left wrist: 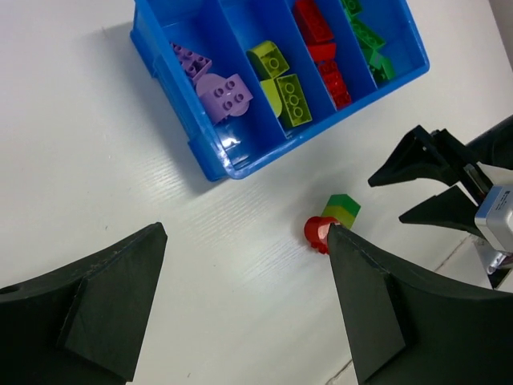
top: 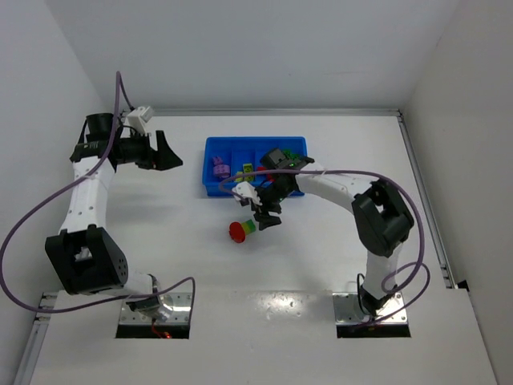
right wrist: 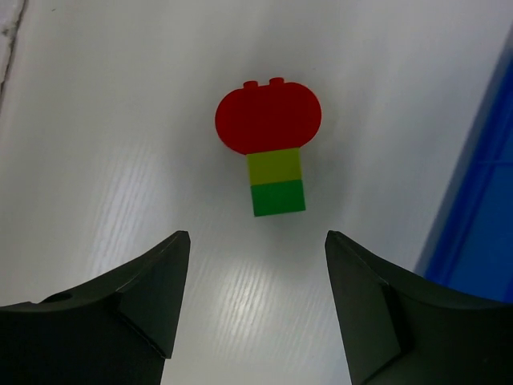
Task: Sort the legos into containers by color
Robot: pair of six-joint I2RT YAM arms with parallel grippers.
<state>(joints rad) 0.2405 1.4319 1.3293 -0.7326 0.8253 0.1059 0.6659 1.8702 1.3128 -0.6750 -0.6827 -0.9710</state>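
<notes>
**Q:** What occupies the left of the overhead view?

**A:** The left gripper [top: 166, 151], held over the white table [top: 321, 265] in the upper left and well apart from every brick. Its wrist view shows the two fingers spread wide with nothing between them.

**Q:** And at upper centre?

**A:** A blue tray [top: 208, 164] of four side-by-side compartments. In the left wrist view these hold, from left to right, purple bricks [left wrist: 216, 84], yellow-green bricks [left wrist: 280, 88], red bricks [left wrist: 325, 56] and green bricks [left wrist: 369, 44].

**Q:** Does any brick lie outside the tray?

**A:** Yes, one stack [right wrist: 271, 148]. It is a rounded red piece, a yellow-green brick and a green brick joined in a line. It lies on the table just below the tray's lower edge in the overhead view, near the tray but not touching it.

**Q:** How does the right gripper stand?

**A:** The right gripper [right wrist: 256, 237] hovers just to the upper right of the stack in the overhead view. Its fingers are parted and empty. In its wrist view the stack lies beyond the tips, centred on the gap and apart from both.
</notes>
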